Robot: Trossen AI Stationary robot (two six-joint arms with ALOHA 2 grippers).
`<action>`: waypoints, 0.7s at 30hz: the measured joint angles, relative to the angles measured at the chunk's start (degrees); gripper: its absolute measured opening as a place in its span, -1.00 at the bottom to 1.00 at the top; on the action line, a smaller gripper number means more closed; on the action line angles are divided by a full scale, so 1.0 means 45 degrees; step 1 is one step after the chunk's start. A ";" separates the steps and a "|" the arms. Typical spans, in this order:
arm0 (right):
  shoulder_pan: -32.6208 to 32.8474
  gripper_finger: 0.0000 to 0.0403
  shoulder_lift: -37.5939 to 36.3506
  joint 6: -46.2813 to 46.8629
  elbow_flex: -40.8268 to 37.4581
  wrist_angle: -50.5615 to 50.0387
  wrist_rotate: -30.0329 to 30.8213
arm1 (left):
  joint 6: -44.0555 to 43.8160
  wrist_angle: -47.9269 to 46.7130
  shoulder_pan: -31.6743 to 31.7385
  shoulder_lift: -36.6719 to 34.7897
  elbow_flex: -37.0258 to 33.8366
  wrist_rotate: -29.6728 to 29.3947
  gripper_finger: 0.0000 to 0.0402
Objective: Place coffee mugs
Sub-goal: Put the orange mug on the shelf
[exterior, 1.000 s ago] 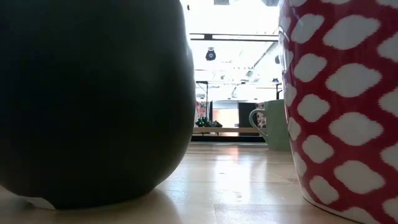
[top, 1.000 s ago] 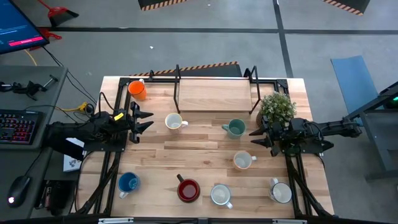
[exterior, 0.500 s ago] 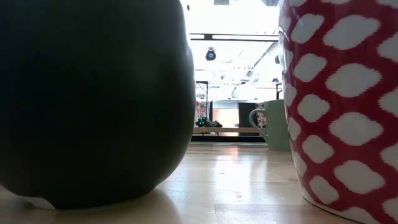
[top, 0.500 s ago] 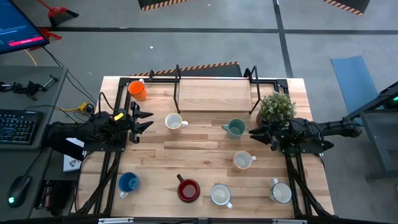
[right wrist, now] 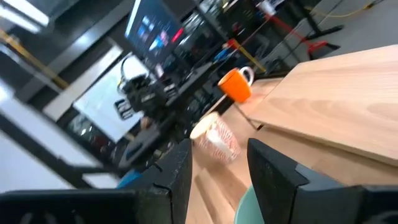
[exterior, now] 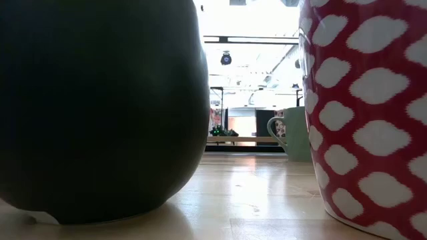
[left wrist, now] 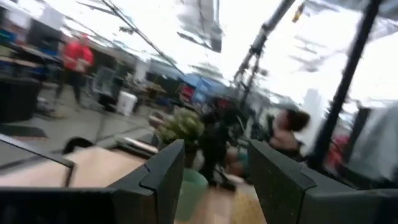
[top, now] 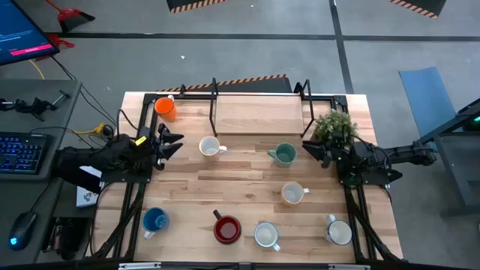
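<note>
The worktop (top: 247, 176) is a pale wooden slab with a raised board (top: 259, 114) at its far edge, set in a black frame. Both arms are held level well above it, reaching in from opposite sides toward the middle.

The left arm stretches in from the left edge. Its left claw (top: 174, 144) stands open with nothing in it, the two fingers (left wrist: 165, 180) parted with clear space between them in the left wrist view. The white mug (top: 210, 147) sits below and beyond the claw's tips, apart from them, its handle pointing away. The orange mug (top: 166, 108) stands near the far left corner, behind this claw.

The right arm comes in from the right edge, in front of the bushy potted plant (top: 334, 126). Its right claw (top: 309, 148) is open too and holds nothing. The teal-green mug (top: 284, 155) stands below and beyond its tips, not touching.

The other mugs lie nearer the front edge, well apart from both claws: a cream mug (top: 292, 194) below the teal one, a blue mug (top: 154, 220) at front left, then a dark red mug (top: 226, 229), a white-grey mug (top: 266, 235) and a grey mug (top: 338, 231) along the front.

In the low view a red-and-white patterned mug wall (exterior: 367, 113) and a dark rounded shape (exterior: 100, 107) fill the foreground.
</note>
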 joint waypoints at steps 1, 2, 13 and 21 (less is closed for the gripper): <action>0.0000 -0.33 0.0004 0.0124 0.0000 0.0079 0.0158 | -0.0004 0.0204 0.0000 0.0002 0.0000 -0.0523 -0.16; 0.0000 -0.33 0.0001 0.0169 0.0000 0.0135 0.0288 | -0.0007 0.0484 0.0000 0.0002 0.0000 -0.1089 -0.16; 0.0000 -0.33 0.0005 0.0478 0.0000 0.0340 0.0757 | 0.1845 0.3811 0.0000 0.0024 0.1025 -0.4016 -0.16; 0.0000 -0.33 0.0005 0.0475 0.0000 0.0335 0.1176 | 0.4986 -0.1000 0.0000 0.1775 0.5306 -0.5522 -0.16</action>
